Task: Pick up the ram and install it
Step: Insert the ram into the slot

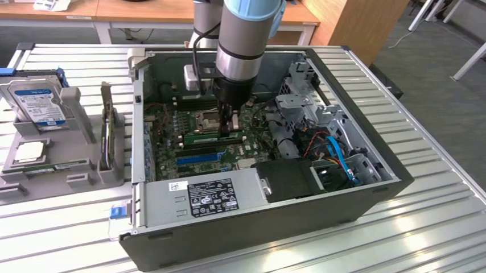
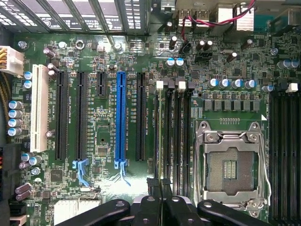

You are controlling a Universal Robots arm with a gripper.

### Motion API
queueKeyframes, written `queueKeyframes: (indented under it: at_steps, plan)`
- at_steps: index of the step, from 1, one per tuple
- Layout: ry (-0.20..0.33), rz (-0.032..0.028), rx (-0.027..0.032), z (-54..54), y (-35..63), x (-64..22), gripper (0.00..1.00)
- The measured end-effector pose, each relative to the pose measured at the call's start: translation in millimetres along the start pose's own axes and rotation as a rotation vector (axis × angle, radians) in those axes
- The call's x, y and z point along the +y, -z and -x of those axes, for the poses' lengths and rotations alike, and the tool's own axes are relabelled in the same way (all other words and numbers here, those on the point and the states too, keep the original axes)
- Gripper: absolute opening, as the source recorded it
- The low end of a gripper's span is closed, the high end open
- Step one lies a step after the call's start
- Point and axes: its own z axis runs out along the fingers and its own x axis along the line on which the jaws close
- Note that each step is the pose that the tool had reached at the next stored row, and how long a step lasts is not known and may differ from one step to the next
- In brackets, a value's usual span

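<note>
The ram [image 1: 209, 137] appears as a long green stick standing on edge in a memory slot near the middle of the motherboard [image 1: 171, 133]. It sits between the empty silver processor socket [image 1: 209, 119] and the blue expansion slot [image 1: 201, 158].

The gripper [image 1: 234, 126] reaches straight down from the arm [image 1: 239, 57] onto the end of the ram toward the exterior view's right. In the wrist view the gripper [image 2: 162, 186] sits over the dark memory slots beside the processor socket [image 2: 230, 165], with the blue expansion slot [image 2: 121, 117] farther off. Its black fingers [image 2: 151, 205] are drawn together with barely a seam between them. Whether they pinch the ram's top edge or only rest on it cannot be told.

The motherboard lies in an open computer case [image 1: 365, 187] resting on its side in the middle of a slatted metal table [image 1: 425, 227]. A labelled silver power supply [image 1: 205, 196] fills the case's near edge.

Along the table's edge at the exterior view's left is a grey tray [image 1: 45, 187]. It holds an upright blue-labelled hard drive [image 1: 38, 105], a square silver processor chip [image 1: 31, 151], and near its front edge a thin green strip [image 1: 47, 168] of uncertain kind.
</note>
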Motion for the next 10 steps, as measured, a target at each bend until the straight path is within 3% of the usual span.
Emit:
queueKeyframes:
  at_steps: [10]
  plan:
    - [0.0,0.0,0.0001,-0.1,-2.7,0.1,0.12]
